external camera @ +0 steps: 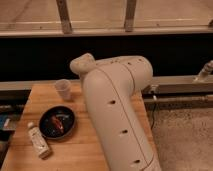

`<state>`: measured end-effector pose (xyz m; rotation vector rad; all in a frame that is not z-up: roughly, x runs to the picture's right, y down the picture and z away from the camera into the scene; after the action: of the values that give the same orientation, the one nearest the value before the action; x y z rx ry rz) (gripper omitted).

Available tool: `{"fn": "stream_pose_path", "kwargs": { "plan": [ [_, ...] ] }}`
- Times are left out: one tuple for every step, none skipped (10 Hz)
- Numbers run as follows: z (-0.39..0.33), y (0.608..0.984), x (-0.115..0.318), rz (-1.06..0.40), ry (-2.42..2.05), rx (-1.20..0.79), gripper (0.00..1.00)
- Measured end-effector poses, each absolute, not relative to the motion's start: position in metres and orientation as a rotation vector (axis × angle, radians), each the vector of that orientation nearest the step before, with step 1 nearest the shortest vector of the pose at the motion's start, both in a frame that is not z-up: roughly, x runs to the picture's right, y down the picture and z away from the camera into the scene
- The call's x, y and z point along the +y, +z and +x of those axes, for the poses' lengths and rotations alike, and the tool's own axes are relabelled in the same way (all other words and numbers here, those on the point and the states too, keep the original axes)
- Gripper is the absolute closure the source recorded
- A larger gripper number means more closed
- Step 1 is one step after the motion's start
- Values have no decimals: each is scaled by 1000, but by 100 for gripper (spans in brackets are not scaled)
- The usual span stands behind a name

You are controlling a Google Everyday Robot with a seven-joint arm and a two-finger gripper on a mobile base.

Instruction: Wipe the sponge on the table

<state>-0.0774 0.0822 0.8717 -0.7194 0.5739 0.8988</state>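
Light-brown wooden plank table [80,150] fills lower left. Clear cup [63,89] stands upright near far edge. Dark bowl [69,131] sits nearer, left of centre, red item [59,124] inside. White bottle [39,141] stands upright just beside bowl, near left. My arm [117,110] covers table's right part; my gripper hidden behind it.
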Motion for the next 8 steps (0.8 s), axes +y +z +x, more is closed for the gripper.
{"fn": "stream_pose_path", "kwargs": {
  "plan": [
    [-88,857,97,-743,862,550,100],
    [-94,842,112,-764,832,530,100],
    [-96,825,129,-787,805,512,100],
    [-93,812,145,-805,788,504,100],
    [-86,803,157,-822,785,501,100],
    [-72,795,173,-835,796,510,100],
    [-52,789,184,-836,824,529,100],
    [-41,788,188,-828,848,545,100]
  ]
}}
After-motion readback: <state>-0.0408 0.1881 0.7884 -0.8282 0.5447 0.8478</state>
